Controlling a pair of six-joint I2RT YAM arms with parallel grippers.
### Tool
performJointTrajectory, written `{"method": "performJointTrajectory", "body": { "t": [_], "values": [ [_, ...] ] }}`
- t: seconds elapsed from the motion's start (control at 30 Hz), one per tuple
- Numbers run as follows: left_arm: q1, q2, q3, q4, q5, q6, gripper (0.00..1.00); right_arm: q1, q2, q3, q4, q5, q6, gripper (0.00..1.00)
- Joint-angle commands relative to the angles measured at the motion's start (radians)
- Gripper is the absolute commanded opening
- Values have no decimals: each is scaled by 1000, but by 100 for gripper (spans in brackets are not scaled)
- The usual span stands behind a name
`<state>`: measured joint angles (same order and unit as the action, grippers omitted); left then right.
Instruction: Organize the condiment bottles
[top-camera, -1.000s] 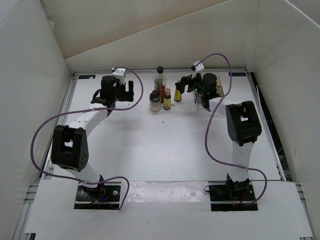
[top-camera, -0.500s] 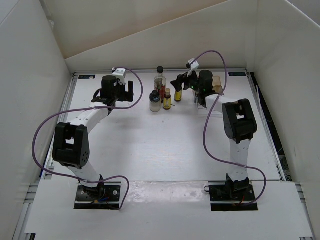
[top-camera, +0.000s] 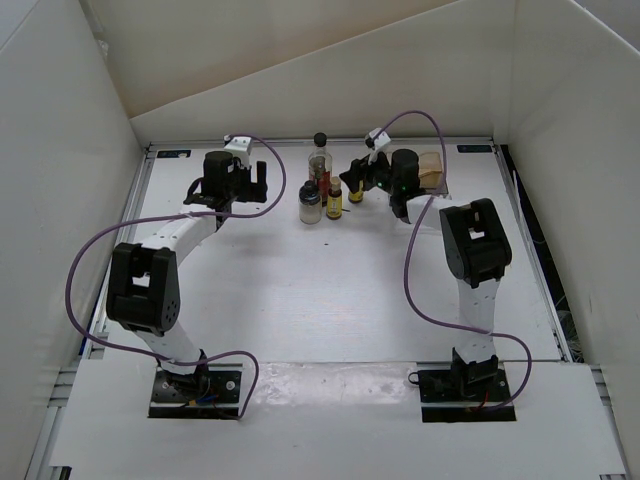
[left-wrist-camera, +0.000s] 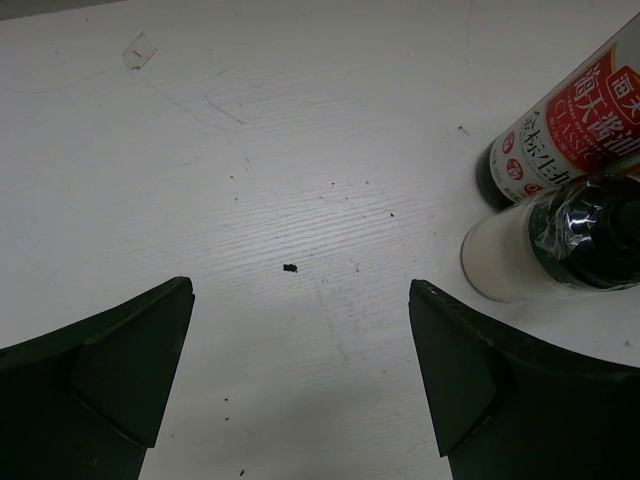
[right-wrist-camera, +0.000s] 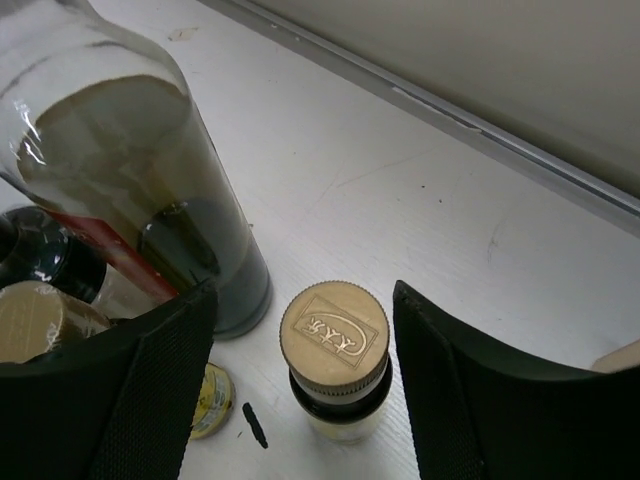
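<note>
Four condiment bottles stand at the back middle. The tall clear bottle has a round black cap. The squat black-capped jar and a small yellow-amber bottle stand in front of it. The second yellow-amber bottle has a gold cap. My right gripper is open, its jaws on either side of this bottle with gaps on both sides. The tall bottle is just to its left. My left gripper is open and empty over bare table, left of the jar and a red-labelled bottle.
A clear rack with a brown base stands right of the right gripper, near the back wall. The bottom of the other small yellow bottle shows by the right gripper's left finger. White walls enclose the table on three sides.
My right gripper has moved left, away from the rack, and its open jaws now straddle the gold-capped yellow bottle. The left arm has not moved.
</note>
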<state>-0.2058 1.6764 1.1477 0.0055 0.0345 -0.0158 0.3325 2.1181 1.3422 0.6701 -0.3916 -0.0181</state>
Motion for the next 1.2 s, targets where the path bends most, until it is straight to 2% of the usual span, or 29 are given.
{"method": "performJointTrajectory", "body": {
  "t": [0.0,0.17,0.27,0.3,0.4,0.63,0.87,1.07,1.17],
  "values": [
    [3,-9,30,16,13,-1,100,0,-3,-5,60,16,12,70],
    [5,-9,33,16,16,-1,100,-12,2,-8,81,14,50,54],
    [5,-7,32,17,16,-1,100,-16,-3,-15,100,14,66,33],
    [3,-7,32,19,16,-4,100,-16,-9,-17,100,16,66,21],
    [5,-6,33,19,19,-6,100,-18,-18,-23,108,26,66,0],
    [5,-6,30,19,24,-10,100,-21,-72,-20,99,39,24,0],
    [5,-4,32,25,31,-18,100,-24,-125,72,17,53,-135,0],
    [3,2,41,25,28,-10,100,-61,-87,248,-55,34,-148,0],
    [6,17,64,19,24,-9,100,-79,-43,414,-113,34,-160,0]
  ]
}}
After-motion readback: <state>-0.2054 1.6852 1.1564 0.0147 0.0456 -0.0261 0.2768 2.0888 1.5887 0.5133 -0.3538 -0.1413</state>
